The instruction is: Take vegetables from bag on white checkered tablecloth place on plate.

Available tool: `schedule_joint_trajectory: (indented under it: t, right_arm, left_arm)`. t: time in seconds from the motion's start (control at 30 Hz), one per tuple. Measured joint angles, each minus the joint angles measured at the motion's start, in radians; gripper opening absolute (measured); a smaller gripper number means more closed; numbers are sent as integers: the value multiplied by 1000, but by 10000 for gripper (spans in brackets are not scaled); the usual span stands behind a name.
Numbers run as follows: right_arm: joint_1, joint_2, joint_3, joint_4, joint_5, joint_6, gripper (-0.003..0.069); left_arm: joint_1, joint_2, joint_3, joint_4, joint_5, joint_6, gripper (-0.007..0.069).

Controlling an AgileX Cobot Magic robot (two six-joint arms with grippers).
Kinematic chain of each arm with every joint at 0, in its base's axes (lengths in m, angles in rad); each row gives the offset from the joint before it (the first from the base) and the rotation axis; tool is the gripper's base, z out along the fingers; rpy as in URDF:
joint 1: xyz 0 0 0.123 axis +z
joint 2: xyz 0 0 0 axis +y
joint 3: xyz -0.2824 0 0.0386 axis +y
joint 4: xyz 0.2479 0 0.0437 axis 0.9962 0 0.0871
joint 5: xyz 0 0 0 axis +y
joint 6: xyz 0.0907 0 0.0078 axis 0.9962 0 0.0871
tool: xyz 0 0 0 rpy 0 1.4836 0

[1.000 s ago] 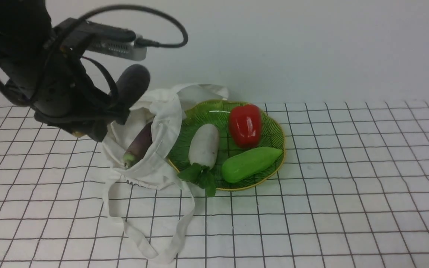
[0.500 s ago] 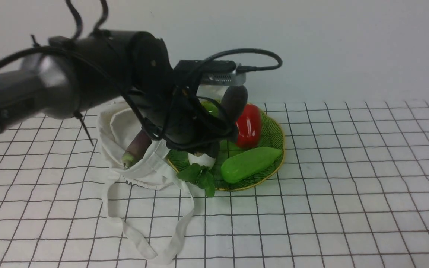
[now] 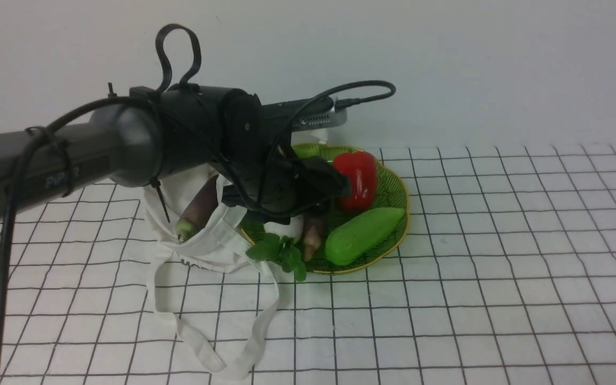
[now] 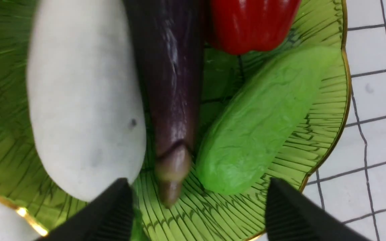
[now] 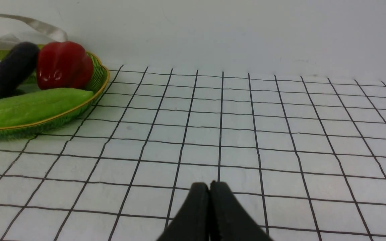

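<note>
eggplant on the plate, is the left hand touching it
Apart. Left wrist view: the left hand is open, and bare plate shows between each finger and the eggplant.

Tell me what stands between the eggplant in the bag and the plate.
The bag's raised cloth side lies between that eggplant and the plate. Above the plate hangs the open left hand, and the plate already holds a radish, the other eggplant, a red pepper and a green vegetable, so little bare room shows.
</note>
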Motion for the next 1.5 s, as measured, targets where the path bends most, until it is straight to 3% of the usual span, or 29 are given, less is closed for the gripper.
schedule_joint_trajectory:
  t: [0.1,0.27,0.3,0.33,0.37,0.4,0.43,0.47,0.63,0.73,0.97,1.23,1.5]
  right_arm:
    - [0,0,0,0,0,0,-15]
    - [0,0,0,0,0,0,-15]
    - [0,0,0,0,0,0,-15]
    - [0,0,0,0,0,0,-15]
    - [0,0,0,0,0,0,-15]
    - [0,0,0,0,0,0,-15]
    - [0,0,0,0,0,0,-15]
    - [0,0,0,0,0,0,-15]
    - [0,0,0,0,0,0,-15]
    - [0,0,0,0,0,0,-15]
    - [0,0,0,0,0,0,-15]
    - [0,0,0,0,0,0,-15]
    - [0,0,0,0,0,0,-15]
  left_arm:
    - [0,-23,0,1,38,4,517]
    - [0,-152,1,33,138,101,388]
    - [0,-225,1,65,191,147,288]
    - [0,-225,1,65,191,147,288]
    - [0,-312,1,100,265,199,158]
    - [0,-360,1,128,307,221,94]
    - [0,-369,1,133,315,221,83]
    - [0,-455,1,174,377,238,27]
    - [0,-655,44,240,448,237,-6]
    - [0,-831,180,244,429,239,-8]
    - [0,-1130,645,190,92,240,-8]
    - [0,-1250,946,186,22,247,-8]
    - [0,-1251,990,206,72,251,-8]
